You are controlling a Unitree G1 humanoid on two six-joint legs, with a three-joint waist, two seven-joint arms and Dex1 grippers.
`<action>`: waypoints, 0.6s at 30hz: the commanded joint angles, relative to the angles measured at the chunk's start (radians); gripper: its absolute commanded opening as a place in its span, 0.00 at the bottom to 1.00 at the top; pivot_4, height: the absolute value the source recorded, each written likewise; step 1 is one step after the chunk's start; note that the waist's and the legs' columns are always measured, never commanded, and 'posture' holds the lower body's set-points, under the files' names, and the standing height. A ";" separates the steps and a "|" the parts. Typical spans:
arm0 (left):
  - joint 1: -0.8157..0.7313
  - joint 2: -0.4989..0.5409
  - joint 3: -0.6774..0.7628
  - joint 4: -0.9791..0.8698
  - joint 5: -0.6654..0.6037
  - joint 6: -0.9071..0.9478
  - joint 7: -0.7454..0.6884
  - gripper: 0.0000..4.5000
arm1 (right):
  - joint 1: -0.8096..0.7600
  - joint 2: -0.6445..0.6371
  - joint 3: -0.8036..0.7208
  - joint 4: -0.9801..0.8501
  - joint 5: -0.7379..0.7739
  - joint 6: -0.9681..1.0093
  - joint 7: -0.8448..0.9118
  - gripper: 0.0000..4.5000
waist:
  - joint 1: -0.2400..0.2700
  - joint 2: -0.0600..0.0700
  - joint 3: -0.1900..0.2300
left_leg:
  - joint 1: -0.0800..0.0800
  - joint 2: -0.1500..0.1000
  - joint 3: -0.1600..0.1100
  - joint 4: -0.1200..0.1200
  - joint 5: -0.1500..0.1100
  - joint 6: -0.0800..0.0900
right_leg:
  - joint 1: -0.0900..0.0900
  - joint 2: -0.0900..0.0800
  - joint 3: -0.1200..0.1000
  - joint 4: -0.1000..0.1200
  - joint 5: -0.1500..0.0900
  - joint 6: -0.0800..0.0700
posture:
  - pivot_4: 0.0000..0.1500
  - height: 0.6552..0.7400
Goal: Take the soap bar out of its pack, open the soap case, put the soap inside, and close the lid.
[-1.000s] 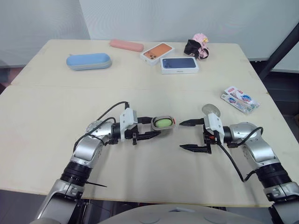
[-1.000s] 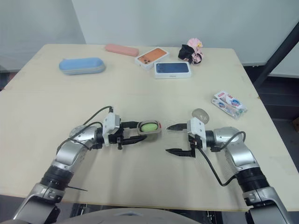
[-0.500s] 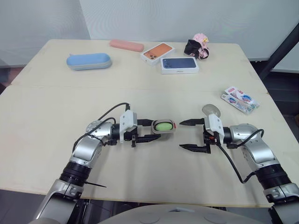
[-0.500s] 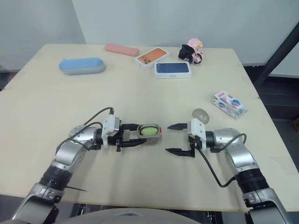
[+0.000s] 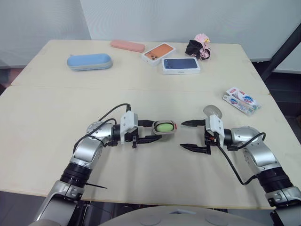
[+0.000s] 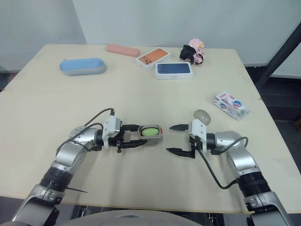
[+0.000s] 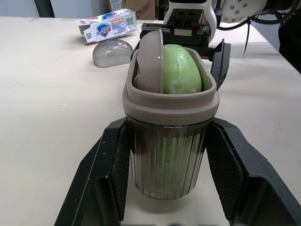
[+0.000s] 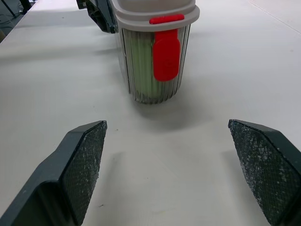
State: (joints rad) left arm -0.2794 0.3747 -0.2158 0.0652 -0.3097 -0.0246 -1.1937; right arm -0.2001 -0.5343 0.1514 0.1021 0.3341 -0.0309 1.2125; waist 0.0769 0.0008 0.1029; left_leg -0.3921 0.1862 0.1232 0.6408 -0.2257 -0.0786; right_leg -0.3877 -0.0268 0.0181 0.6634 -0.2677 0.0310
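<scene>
Table — soap case, gap, right gripper.

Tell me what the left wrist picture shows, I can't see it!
Two black fingers grip a ribbed soap case, one on each side, with a green soap bar inside and no lid on it. Farther off on the table lie a clear lid and the soap pack.

Soap case: between the fingers of your left gripper, soap inside.
Lid: on the table, just behind your right gripper.
Soap pack: farther right, behind.
</scene>
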 commanded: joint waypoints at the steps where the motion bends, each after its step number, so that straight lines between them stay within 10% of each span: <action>1: -0.015 -0.001 0.017 -0.012 -0.003 -0.027 0.017 0.42 | 0.016 -0.011 -0.040 -0.062 0.020 0.023 -0.031 0.99 | 0.000 0.000 0.000 | 0.000 0.000 0.000 0.000 0.000 0.000 | 0.000 0.000 0.000 0.000 0.000 0.000 | 1.00 1.00; 18: -0.035 -0.003 -0.010 -0.043 0.032 0.010 0.077 0.42 | 0.306 -0.049 -0.319 -0.139 0.055 -0.066 -0.185 0.99 | 0.000 0.000 0.000 | 0.001 0.000 0.000 -0.003 0.000 0.000 | 0.003 -0.001 -0.001 -0.009 0.000 0.000 | 1.00 1.00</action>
State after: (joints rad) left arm -0.2986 0.3709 -0.2249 0.0611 -0.2710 -0.0129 -1.1208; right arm 0.0952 -0.5754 -0.1312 -0.0318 0.3736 -0.0651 1.0324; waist 0.0772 0.0010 0.1027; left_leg -0.3914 0.1859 0.1228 0.6377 -0.2261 -0.0781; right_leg -0.3843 -0.0276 0.0173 0.6535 -0.2675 0.0313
